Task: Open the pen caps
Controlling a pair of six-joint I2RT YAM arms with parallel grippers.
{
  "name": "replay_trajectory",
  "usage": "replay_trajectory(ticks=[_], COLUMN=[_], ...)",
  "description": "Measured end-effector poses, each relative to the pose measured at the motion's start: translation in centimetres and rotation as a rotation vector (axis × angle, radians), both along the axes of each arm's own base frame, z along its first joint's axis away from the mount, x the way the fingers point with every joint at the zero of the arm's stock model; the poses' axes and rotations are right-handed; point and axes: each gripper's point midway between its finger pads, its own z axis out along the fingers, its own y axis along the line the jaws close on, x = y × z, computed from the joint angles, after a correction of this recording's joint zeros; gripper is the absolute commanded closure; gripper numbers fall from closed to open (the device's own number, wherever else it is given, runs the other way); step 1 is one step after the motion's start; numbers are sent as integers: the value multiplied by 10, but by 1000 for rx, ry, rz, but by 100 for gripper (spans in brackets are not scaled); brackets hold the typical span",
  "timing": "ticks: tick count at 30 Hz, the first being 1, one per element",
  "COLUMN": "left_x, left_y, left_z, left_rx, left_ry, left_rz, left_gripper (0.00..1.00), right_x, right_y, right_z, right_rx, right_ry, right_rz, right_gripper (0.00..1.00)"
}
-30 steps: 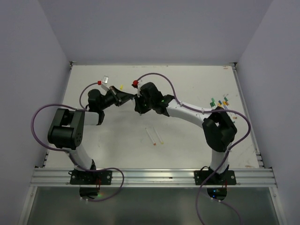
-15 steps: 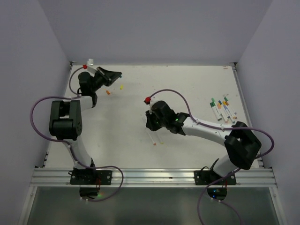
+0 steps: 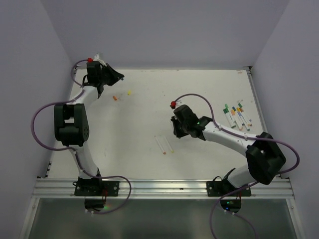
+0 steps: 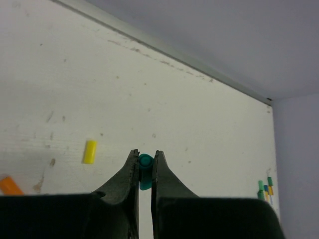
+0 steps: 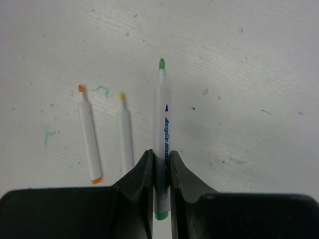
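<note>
I have the left claw (image 4: 145, 158) pinched shut on a green cap (image 4: 145, 174), above the table (image 4: 199, 124) where a yellow cap (image 4: 89, 152) and an orange cap (image 4: 9, 185) lie. The right claw (image 5: 161, 158) clamps the uncapped green pen (image 5: 162, 114), just beside the yellow-tipped pen (image 5: 125, 134) and the orange-tipped pen (image 5: 88, 134).

Open table (image 3: 199, 89) separates the two uncapped pens (image 3: 160, 143) from the pen cluster (image 3: 232, 118).

White green-tipped pen (image 5: 162, 114) with blue lettering, teal cap (image 4: 145, 172), yellow cap (image 4: 89, 152), white table (image 5: 249, 99)

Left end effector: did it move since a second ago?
Yes. The left end effector swung from mid-table toward the far-left corner, past the yellow cap.
</note>
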Motion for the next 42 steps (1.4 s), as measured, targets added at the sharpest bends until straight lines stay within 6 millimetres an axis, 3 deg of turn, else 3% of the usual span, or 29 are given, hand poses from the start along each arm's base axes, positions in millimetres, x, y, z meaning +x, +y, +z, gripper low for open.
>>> replay_trajectory(ticks=[4,9,12,20,22,23,25,26,27,29,31,33,36,39,41,42], left_x=[1,-24,-34,-38,-29,-22,-13,-11,-12,-14,-17,-14,-8,-8,-5,-5], left_y=[11,7,-4,-40,-53,-60,-69,-70,-71,-70,-69,-69,-70,-70,-71,-72], left_z=[-52,-117,-127,-120,-114,-112,-112,-115,-120,-132,-143,-146,-145,-147,-144,-143], left_rx=[108,197,217,255,260,261,262,263,265,272,278,277,283,290,289,289], left_ry=[162,368,404,372,353,337,321,323,332,360,390,398,388,386,376,375], left_rz=[27,18,-8,-73,-93,-102,-115,-117,-120,-120,-121,-126,-129,-139,-144,-144], left_gripper=[100,100,100,100,100,100,100,100,100,100,97,89,77,64,59,51], right_x=[2,-13,-17,-36,-42,-45,-47,-47,-47,-40,-33,-17,23,58,68,73], right_y=[-17,-26,-27,-25,-17,-13,-6,-2,0,2,-9,-34,-89,-148,-171,-180], right_z=[-9,-29,-35,-57,-62,-64,-64,-63,-62,-55,-51,-43,-18,5,10,11], right_rx=[-23,-51,-49,-34,-30,-26,-14,-4,7,11,-3,-9,-3,-124,-217,-247], right_ry=[17,65,77,140,151,153,152,152,152,126,114,103,27,-115,-138,-128], right_rz=[-32,-22,-16,9,31,43,53,54,48,34,-12,-98,-279,-395,-410,-413], right_gripper=[100,100,100,99,91,77,56,33,3,1,1,1,1,2,12,17])
